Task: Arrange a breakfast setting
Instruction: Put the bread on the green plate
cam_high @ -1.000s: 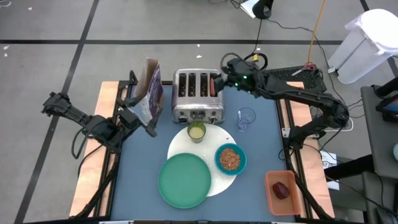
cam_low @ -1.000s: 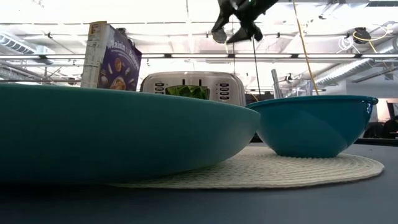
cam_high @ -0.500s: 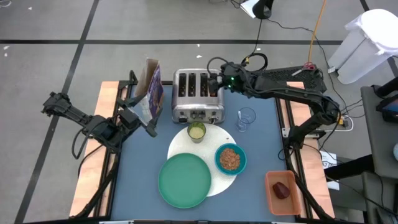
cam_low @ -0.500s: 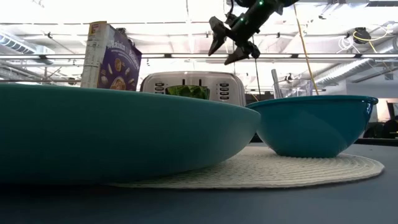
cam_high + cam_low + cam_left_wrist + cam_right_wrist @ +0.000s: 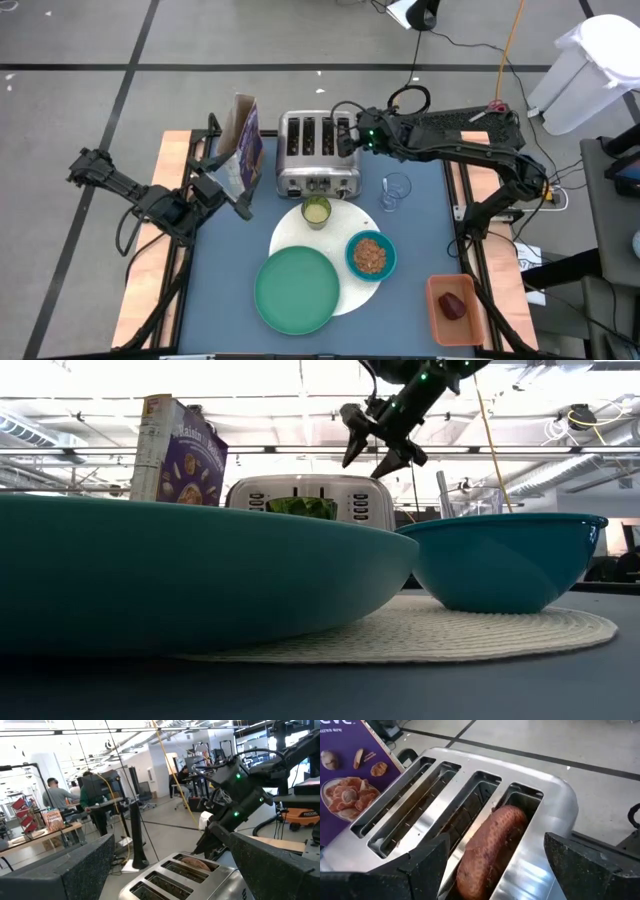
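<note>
A brown ring pastry (image 5: 490, 850) stands on edge in the rightmost slot of the silver toaster (image 5: 318, 152), its top sticking out. My right gripper (image 5: 505, 865) hangs open just above it, one finger on each side, touching nothing; it also shows in the low view (image 5: 378, 445). A large white disc (image 5: 345, 235) bears a green plate (image 5: 296, 289), a teal bowl (image 5: 370, 254) of cereal and a yellow-green cup (image 5: 316, 211). A clear glass (image 5: 396, 192) stands to its right. My left gripper (image 5: 225, 195) waits open beside the cereal box (image 5: 243, 147). The spoon is in the clear glass.
A dark red fruit (image 5: 453, 305) lies in an orange tray (image 5: 440, 318) at the near right corner. The toaster stands at the far middle with the purple box on its left. People work at desks in the room beyond the table (image 5: 55, 795).
My right gripper has come down to just over the toaster's rightmost slot, tipping its fingers toward the pastry. It has stayed open.
</note>
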You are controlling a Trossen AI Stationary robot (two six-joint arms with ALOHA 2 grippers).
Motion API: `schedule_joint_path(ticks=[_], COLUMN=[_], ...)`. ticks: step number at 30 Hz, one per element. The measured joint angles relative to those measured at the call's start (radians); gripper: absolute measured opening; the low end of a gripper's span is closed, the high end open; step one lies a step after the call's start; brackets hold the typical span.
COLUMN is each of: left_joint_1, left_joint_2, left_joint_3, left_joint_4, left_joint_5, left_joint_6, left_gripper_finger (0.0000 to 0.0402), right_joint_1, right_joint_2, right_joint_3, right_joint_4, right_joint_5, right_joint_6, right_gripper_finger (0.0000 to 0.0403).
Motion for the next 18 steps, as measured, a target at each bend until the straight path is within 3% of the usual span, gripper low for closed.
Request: schedule_joint_path(ticks=[8,18], left_joint_1=[0.000,0.000], left_joint_2=[0.000,0.000], left_joint_3=[0.000,0.000], left_joint_4=[0.000,0.000], left_joint_5=[0.000,0.000], left_joint_6=[0.000,0.000], left_gripper_finger=[0.0395,0.0395], right_joint_1=[0.000,0.002], right_joint_2=[0.000,0.001], right_joint_3=[-0.069,-0.124], right_joint_4=[0.117,0.273], right_joint_5=[0.000,-0.030], right_joint_6=[0.007,-0.018], right_gripper_finger=[0.0311,0.0251])
